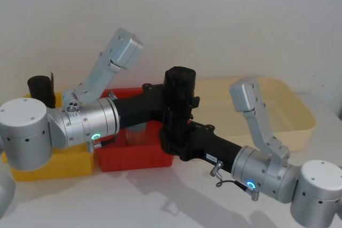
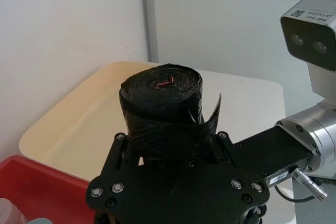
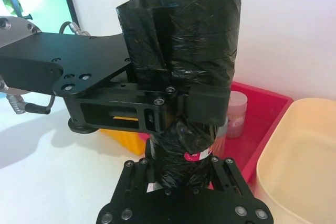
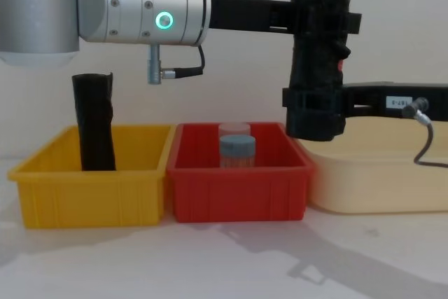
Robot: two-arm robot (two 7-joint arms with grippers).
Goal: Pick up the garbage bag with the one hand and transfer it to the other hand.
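Handover point. The garbage bag [image 4: 318,68] stands upright in the air above the seam where the red bin [image 4: 238,190] meets the cream tray [image 4: 378,183], clear of both. The left claw [image 4: 324,22], on the green-ringed arm, is clamped across the upper part of the roll. The right claw [image 4: 315,113], on the blue-ringed arm, is closed round the lower part, just beneath. So both have hold of it. My read is that the take is made and the release is what's left. To do it well I want the right claw squeezing firmly before the left lets go, since most of the roll stands above the right claw and could lean once the top support goes. Then I open the left wide and back it out along its own arm line, toward the yellow bin [image 4: 91,197] side, holding the right motionless. A loose flap [image 2: 212,114] of plastic sticks out beside the left claw's fingers [image 2: 122,145], and I'd watch that it doesn't snag. Hard to make out: how hard the right claw presses, black on black. The roll's bottom end sticks out below that claw. There is a red mark [image 2: 167,82] in the roll's core, and I can't say what it is. A slimmer black roll [image 4: 94,120] stands in the yellow bin and is not part of this.
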